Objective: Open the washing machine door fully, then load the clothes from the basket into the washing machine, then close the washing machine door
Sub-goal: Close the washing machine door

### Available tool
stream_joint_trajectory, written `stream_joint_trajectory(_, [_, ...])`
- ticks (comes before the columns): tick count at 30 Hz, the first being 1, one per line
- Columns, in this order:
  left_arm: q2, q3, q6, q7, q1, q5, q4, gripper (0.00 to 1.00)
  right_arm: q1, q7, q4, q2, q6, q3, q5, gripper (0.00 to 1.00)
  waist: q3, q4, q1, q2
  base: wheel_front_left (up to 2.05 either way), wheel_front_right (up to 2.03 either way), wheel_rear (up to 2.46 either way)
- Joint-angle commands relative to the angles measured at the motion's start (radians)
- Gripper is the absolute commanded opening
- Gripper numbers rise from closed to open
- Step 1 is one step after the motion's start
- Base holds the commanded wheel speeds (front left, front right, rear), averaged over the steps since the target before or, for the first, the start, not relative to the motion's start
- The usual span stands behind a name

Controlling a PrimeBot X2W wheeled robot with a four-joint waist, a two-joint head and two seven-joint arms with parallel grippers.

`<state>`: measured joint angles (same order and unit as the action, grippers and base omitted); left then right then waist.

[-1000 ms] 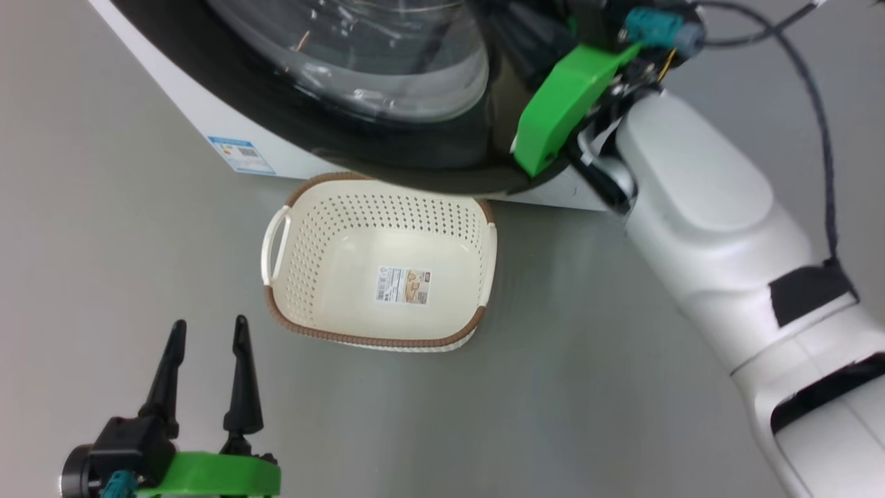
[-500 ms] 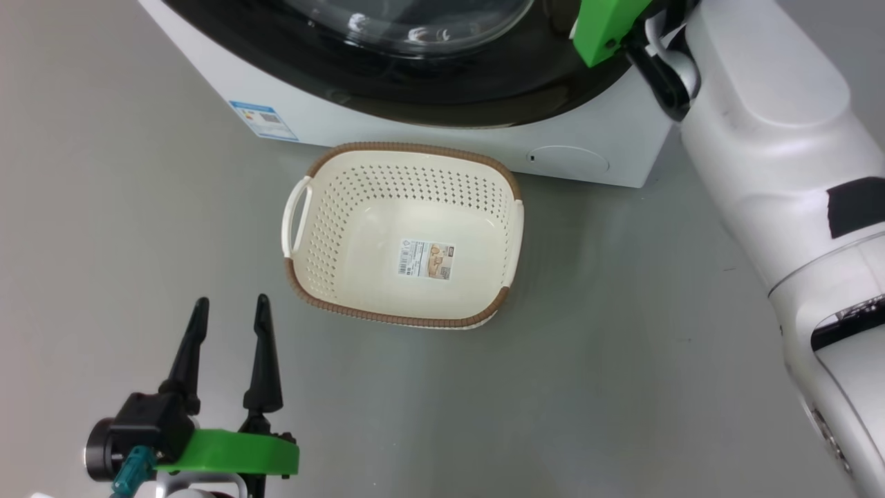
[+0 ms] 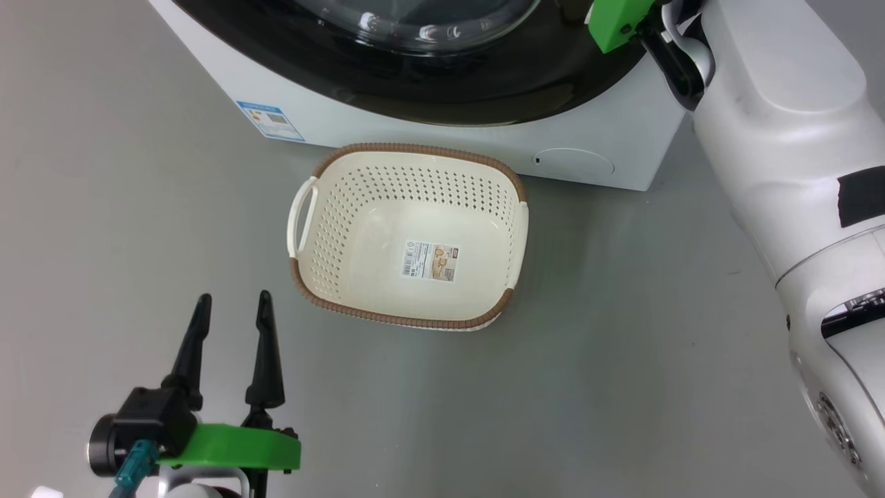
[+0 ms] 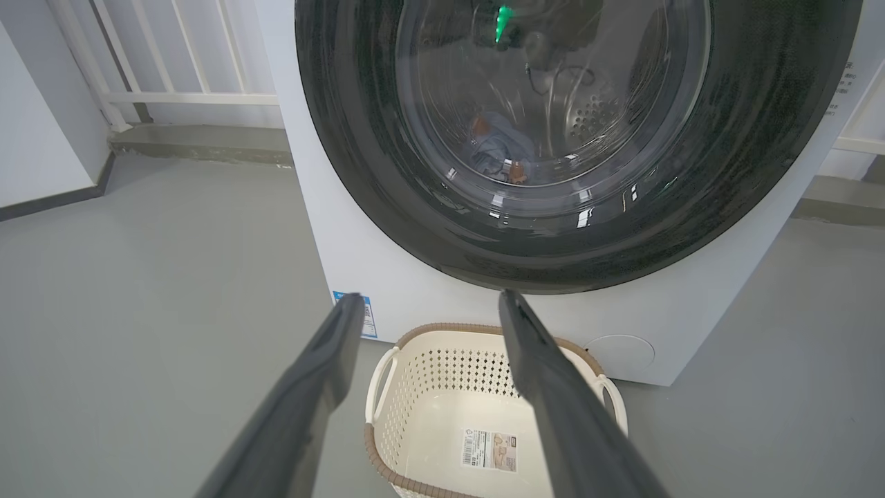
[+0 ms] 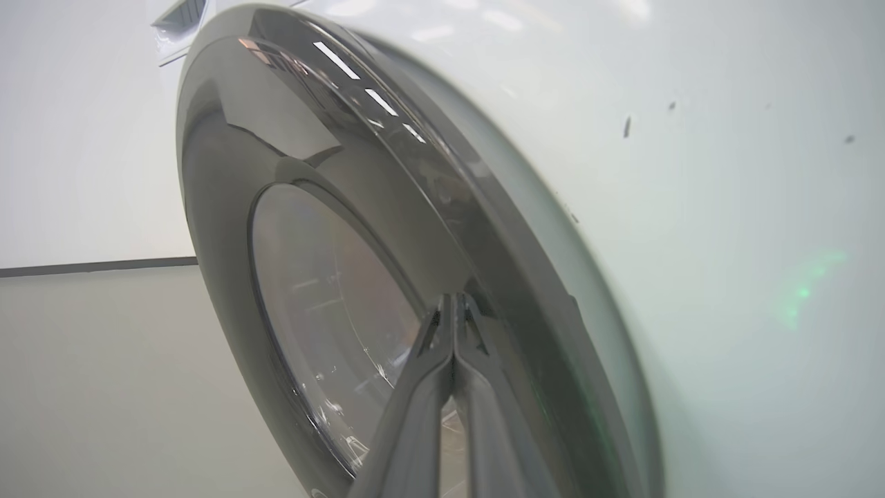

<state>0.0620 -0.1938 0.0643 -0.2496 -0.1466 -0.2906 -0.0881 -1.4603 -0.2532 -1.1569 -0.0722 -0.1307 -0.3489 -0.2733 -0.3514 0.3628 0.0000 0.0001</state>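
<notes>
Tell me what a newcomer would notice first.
The glossy black washing machine door dominates the left wrist view, apparently shut, with blue clothes visible through its glass. Below it on the floor sits the cream basket, empty but for a label. In the right wrist view, the right gripper has its fingers pressed together at the door.

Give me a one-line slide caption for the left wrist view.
Open left gripper faces the washing machine door, clothes visible through it, empty basket below.

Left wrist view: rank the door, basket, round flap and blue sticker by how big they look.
Door
Basket, partly cut off below
Round flap
Blue sticker, partly covered, so its place is unsure
</notes>
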Motion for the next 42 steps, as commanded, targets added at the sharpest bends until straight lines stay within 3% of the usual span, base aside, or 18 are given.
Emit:
stream_joint_trajectory(1, [0.016,0.036,-0.009,-0.012,-0.021,0.010,0.017,1.00,-0.017,-0.008,0.025,0.011,0.000,0.013,0.009,0.00,0.004,0.002,0.0000,-0.0001,0.00,0.00,0.00])
stream_joint_trajectory(14, [0.021,0.055,-0.006,-0.012,-0.011,0.021,0.013,1.00,0.081,-0.008,0.072,0.019,0.000,-0.012,0.008,0.00,0.036,-0.024,0.0000,-0.0001,0.00,0.00,0.00])
stream_joint_trajectory(21, [0.034,0.062,-0.002,-0.012,-0.002,0.025,0.019,1.00,0.216,-0.008,0.185,0.021,0.000,-0.065,-0.049,0.00,0.062,-0.058,0.0000,-0.0001,0.00,0.00,0.00])
stream_joint_trajectory(28, [0.050,0.067,0.004,-0.007,0.008,0.024,0.037,1.00,0.398,-0.009,0.355,-0.010,0.000,-0.034,-0.072,0.00,0.091,-0.105,0.0000,-0.0001,0.00,0.00,0.00])
stream_joint_trajectory(29, [0.053,0.067,0.005,-0.005,0.010,0.024,0.041,1.00,0.428,-0.009,0.385,-0.014,0.000,-0.022,-0.069,0.04,0.095,-0.114,0.0000,-0.0001,0.00,0.00,0.00])
stream_joint_trajectory(30, [0.054,0.067,0.006,-0.003,0.012,0.024,0.043,1.00,0.461,-0.009,0.414,-0.018,0.000,-0.011,-0.065,0.28,0.100,-0.122,0.0000,-0.0001,0.00,0.00,0.00])
stream_joint_trajectory(31, [0.057,0.067,0.006,-0.001,0.014,0.024,0.046,1.00,0.493,-0.009,0.443,-0.023,0.000,0.000,-0.058,0.56,0.105,-0.130,0.0000,-0.0001,0.00,0.00,0.00])
stream_joint_trajectory(32, [0.059,0.066,0.006,0.001,0.017,0.024,0.047,1.00,0.526,-0.009,0.470,-0.026,0.000,0.012,-0.052,1.00,0.112,-0.137,0.0000,-0.0001,0.00,0.00,0.00])
stream_joint_trajectory(42, [0.086,0.056,0.008,0.033,0.042,0.029,0.062,1.00,0.850,-0.007,0.711,-0.019,0.000,0.159,0.046,1.00,0.169,-0.205,0.0000,-0.0001,0.00,0.00,0.00])
